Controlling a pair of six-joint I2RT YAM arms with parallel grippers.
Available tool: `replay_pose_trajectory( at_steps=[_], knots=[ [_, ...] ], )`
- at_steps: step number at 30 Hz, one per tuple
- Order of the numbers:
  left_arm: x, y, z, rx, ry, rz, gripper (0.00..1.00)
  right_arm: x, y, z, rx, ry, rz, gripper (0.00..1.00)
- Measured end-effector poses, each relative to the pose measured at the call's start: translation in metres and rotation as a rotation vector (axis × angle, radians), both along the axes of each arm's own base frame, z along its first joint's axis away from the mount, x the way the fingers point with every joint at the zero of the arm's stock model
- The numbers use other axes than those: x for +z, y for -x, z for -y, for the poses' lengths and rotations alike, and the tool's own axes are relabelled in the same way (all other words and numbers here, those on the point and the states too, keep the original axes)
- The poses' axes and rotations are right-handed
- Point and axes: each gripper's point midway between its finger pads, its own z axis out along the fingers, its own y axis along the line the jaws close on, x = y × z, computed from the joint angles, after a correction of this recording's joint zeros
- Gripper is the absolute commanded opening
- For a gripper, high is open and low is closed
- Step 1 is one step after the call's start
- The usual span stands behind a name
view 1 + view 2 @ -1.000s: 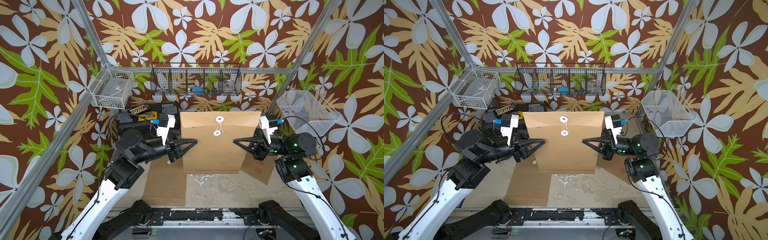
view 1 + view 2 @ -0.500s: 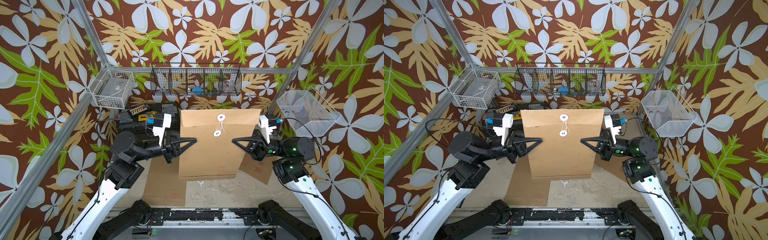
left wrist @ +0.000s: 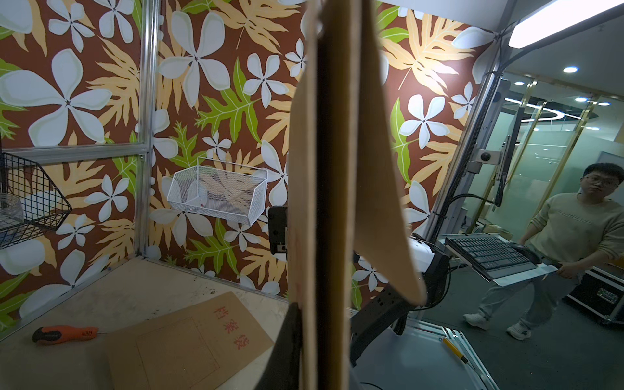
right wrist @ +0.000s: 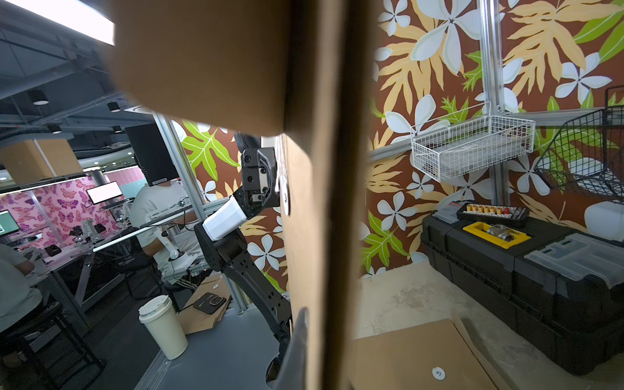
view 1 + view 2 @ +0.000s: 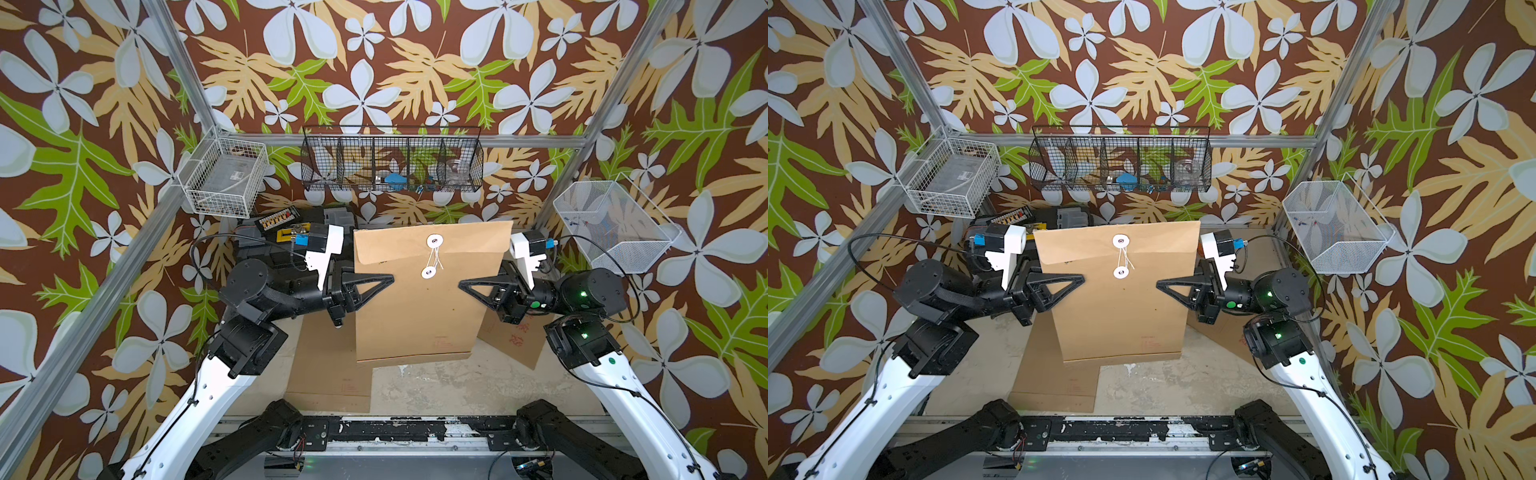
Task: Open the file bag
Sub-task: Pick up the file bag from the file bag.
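**Above the table: bag clamped both sides, string not yet undone**

Between the two arms, hanging upright and clear of the surface, with the flap uppermost and facing the top camera. Pinched on its left edge by the closed left gripper and on its right edge by the closed right gripper. Seen edge-on between the fingers in both wrist views, so gripped rather than merely touched. Closure apparently intact, with string from the upper disc on the flap down to the lower disc and loose strands beside it.

Main hazard, judged from here: no free gripper for the string.

- If released on either side: left hanging from a single edge pinch, and likely to pivot, sag or slide out onto the spare bags lying flat below.
- If pulled apart or pushed together at the edges: liable to buckle, crease or tear at the pinch points, being thin paper.
- If tugged at the flap before unwinding: risk of ripping a disc off the paper.
- If caught by the loose strands instead of the wound part: probably tightened rather than freed.

Safer, probably: lay flat or brace first, then release one side and unwind.
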Motion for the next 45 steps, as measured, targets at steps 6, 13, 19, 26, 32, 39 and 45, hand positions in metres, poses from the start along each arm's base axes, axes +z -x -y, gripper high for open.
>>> replay_pose_trajectory(
  at_steps=[6, 13, 19, 26, 32, 39, 45],
  knots=[
    [-0.004, -0.002, 0.0, 0.016, -0.018, -0.001, 0.0, -0.001, -0.003, 0.0, -0.02, 0.016, 0.01, 0.0],
    [-0.012, -0.008, -0.004, 0.07, -0.044, -0.015, 0.0, 0.001, -0.018, 0.008, -0.182, 0.047, 0.045, 0.53],
    [-0.029, -0.034, -0.005, 0.194, -0.112, -0.061, 0.0, -0.014, -0.047, 0.028, -0.439, 0.107, 0.032, 0.62],
    [-0.059, -0.07, -0.013, 0.376, -0.223, -0.122, 0.0, -0.029, -0.072, 0.043, -0.606, 0.156, 0.0, 0.58],
    [-0.081, -0.087, -0.015, 0.445, -0.286, -0.169, 0.0, -0.058, -0.079, 0.013, -0.502, 0.209, -0.093, 0.56],
    [-0.101, -0.095, -0.01, 0.463, -0.337, -0.207, 0.0, -0.076, -0.082, -0.018, -0.399, 0.226, -0.145, 0.62],
    [-0.106, -0.092, -0.001, 0.449, -0.358, -0.199, 0.0, -0.083, -0.094, -0.025, -0.39, 0.217, -0.194, 0.63]
  ],
)
